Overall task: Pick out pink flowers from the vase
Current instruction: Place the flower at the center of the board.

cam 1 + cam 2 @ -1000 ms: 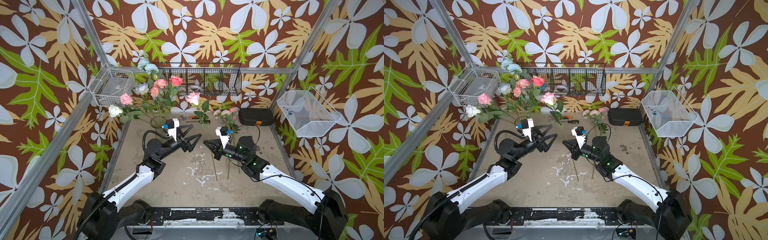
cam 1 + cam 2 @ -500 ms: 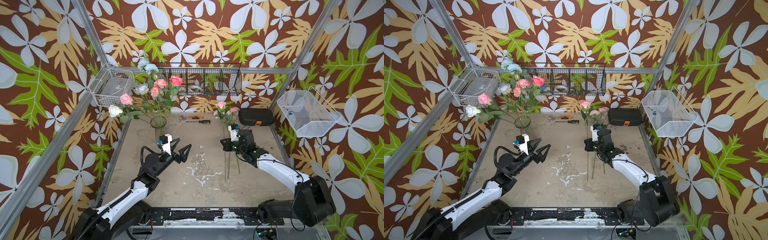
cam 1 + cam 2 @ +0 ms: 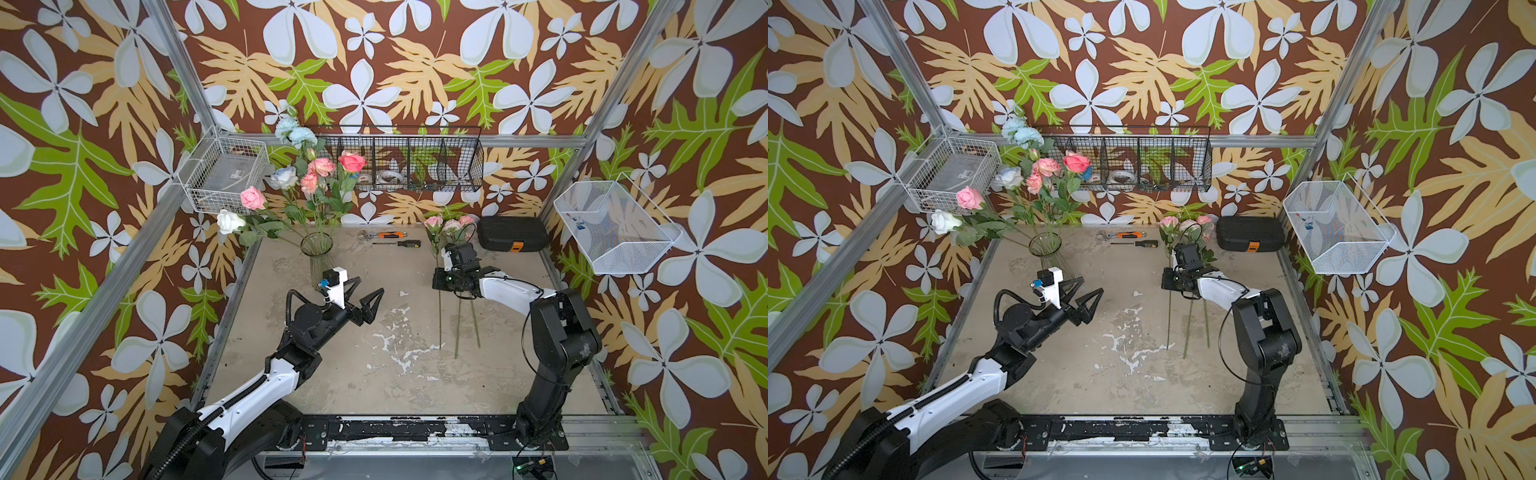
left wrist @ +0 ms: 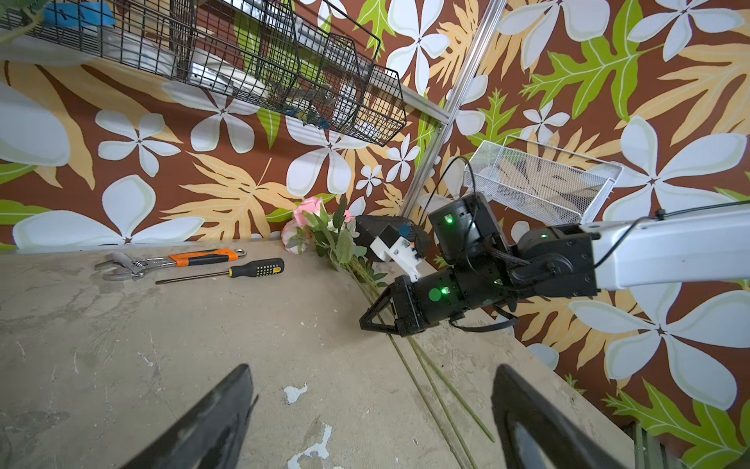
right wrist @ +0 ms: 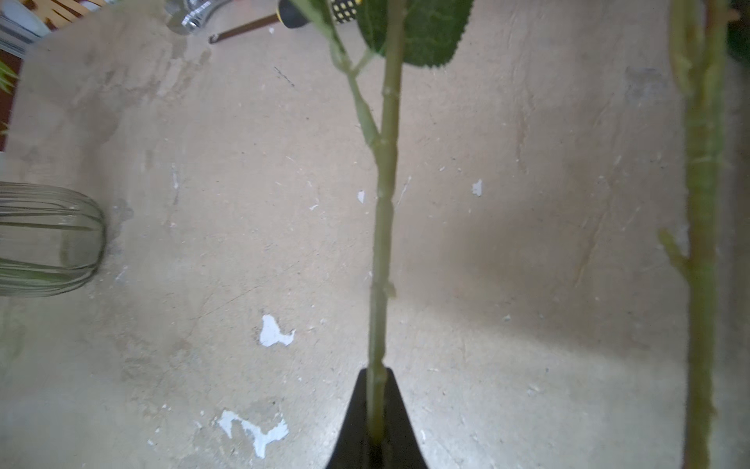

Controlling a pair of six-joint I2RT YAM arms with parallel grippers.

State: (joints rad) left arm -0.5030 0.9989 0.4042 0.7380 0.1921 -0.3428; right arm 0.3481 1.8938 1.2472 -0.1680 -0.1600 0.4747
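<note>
Pink artificial roses [image 3: 351, 161] in the ribbed clear glass vase [image 3: 316, 245] look light and bendy, best pinched on bare stem, as the right pincer [image 5: 375, 375] clamps one thin green stem [image 5: 381, 243] while the left pincer [image 3: 370, 286] gapes empty.

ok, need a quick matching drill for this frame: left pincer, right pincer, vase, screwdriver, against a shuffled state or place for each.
Column 1
1. left pincer
2. right pincer
3. vase
4. screwdriver

Column 2
A. lies at the back of the table beside the wrench
B. shut on a flower stem
C. open, holding nothing
D. stands upright near the back, on the left arm's side

Pairs: 1-C, 2-B, 3-D, 4-A
</note>
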